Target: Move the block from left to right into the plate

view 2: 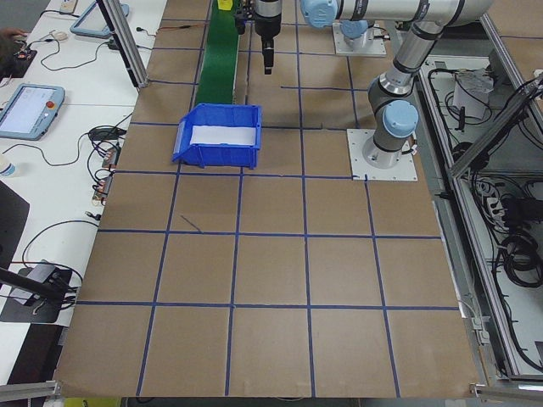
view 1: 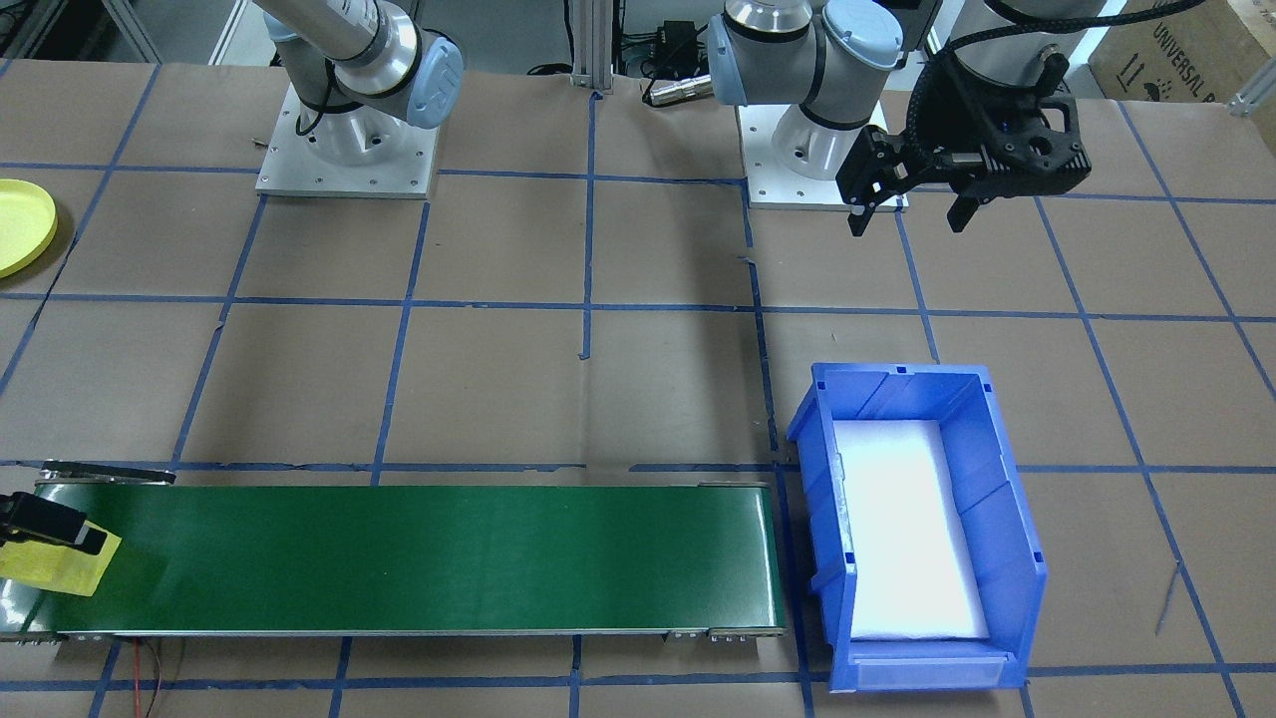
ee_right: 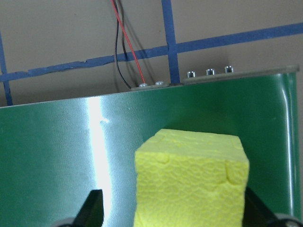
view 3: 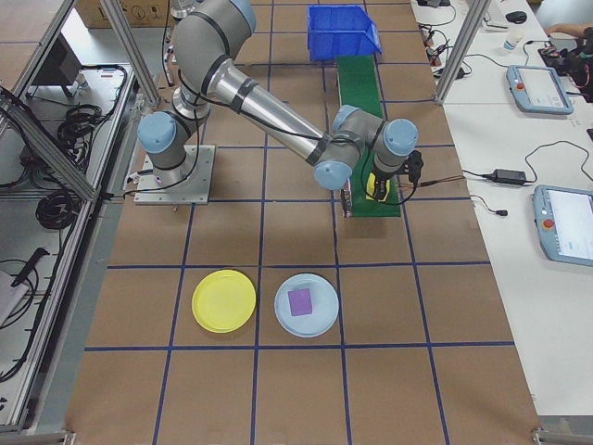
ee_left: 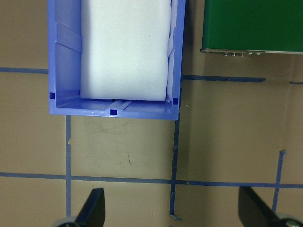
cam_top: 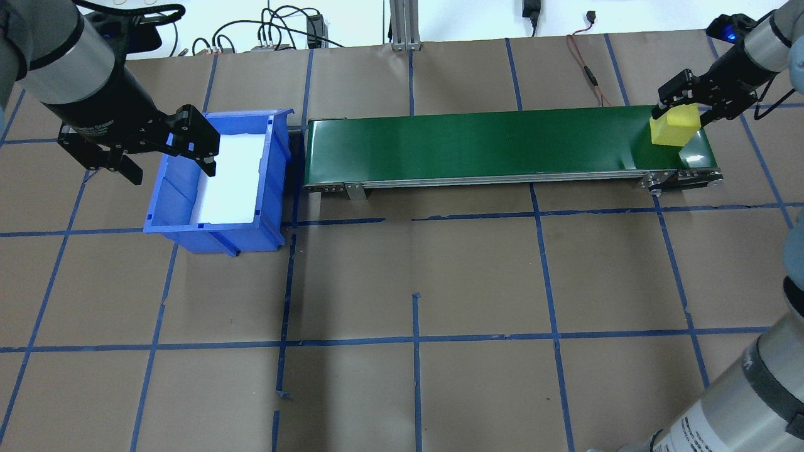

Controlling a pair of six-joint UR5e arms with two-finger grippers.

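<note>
A yellow foam block (cam_top: 675, 125) (ee_right: 189, 179) stands on the green conveyor belt (cam_top: 477, 144) at its end on the robot's right. My right gripper (cam_top: 681, 116) straddles it, open, with a gap showing between the block and one finger in the right wrist view. The yellow plate (view 3: 223, 299) (view 1: 20, 224) lies on the table on the right side, apart from the belt. My left gripper (view 1: 909, 221) (cam_top: 169, 169) hangs open and empty above the table near the blue bin (cam_top: 182, 207).
A light blue plate (view 3: 308, 304) holding a purple cube lies beside the yellow plate. The blue bin (view 1: 997, 519), lined with white foam, stands at the belt's other end. Red and black wires (ee_right: 125, 52) run behind the belt.
</note>
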